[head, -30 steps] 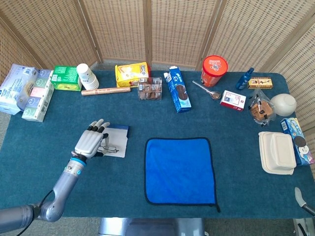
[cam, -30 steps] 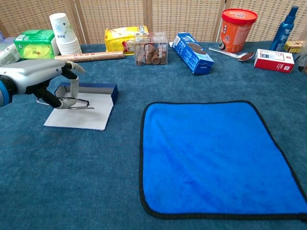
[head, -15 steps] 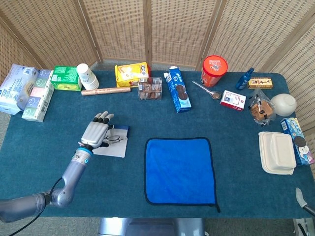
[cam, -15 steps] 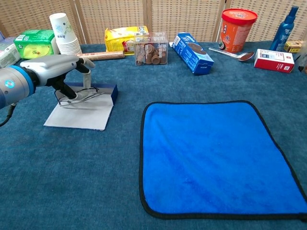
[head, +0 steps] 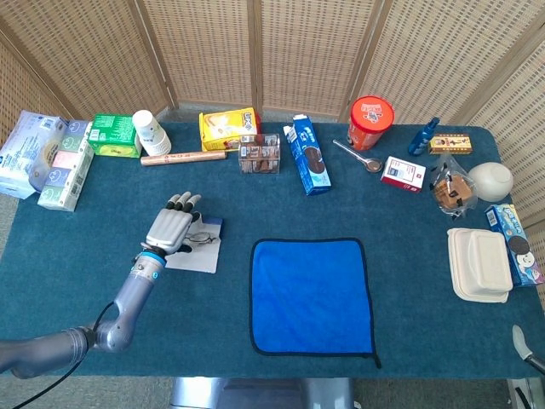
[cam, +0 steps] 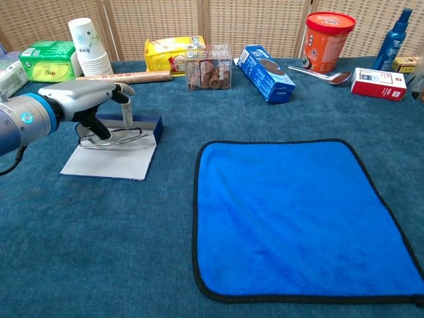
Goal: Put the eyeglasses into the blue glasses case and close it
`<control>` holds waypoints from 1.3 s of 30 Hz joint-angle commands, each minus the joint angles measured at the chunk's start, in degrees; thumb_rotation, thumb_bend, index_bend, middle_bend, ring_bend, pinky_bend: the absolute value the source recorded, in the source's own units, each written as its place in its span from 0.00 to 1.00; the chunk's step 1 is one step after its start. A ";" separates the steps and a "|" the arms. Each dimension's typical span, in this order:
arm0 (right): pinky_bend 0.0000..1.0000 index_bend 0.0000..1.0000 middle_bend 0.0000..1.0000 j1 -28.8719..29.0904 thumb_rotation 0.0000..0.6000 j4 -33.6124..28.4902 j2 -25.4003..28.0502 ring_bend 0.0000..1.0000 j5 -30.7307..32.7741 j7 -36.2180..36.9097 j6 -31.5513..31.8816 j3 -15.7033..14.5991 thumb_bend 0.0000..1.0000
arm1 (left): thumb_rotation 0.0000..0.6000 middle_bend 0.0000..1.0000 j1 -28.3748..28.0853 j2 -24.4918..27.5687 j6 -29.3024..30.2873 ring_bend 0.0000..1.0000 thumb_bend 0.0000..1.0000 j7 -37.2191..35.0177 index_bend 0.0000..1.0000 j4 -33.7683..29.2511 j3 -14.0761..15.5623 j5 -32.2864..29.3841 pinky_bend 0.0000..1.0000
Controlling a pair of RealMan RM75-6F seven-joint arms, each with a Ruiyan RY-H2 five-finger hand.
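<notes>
Teal cloth covers the bench (head: 85, 281). Head view: the left hand (head: 173, 228) lies left of centre over the open blue glasses case (head: 197, 245), hiding a small part of the eyeglasses (head: 204, 238). A blue cloth (head: 312, 296) lies centre frame, well apart; boxes and a red tub (head: 371, 121) line the top edge.

Chest view: the left hand (cam: 89, 99) is open at the eyeglasses (cam: 114, 137) on the case's tray (cam: 147, 126). A paper cup stack (cam: 89, 46) stands behind. The right hand is out of frame.
</notes>
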 commanded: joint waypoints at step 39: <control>0.06 0.06 0.13 -0.12 0.57 0.21 0.12 0.00 -0.15 1.18 -0.44 -0.10 0.34 | 0.88 0.00 -2.85 4.37 -0.31 0.00 0.22 11.85 0.00 -5.48 1.58 -9.16 0.00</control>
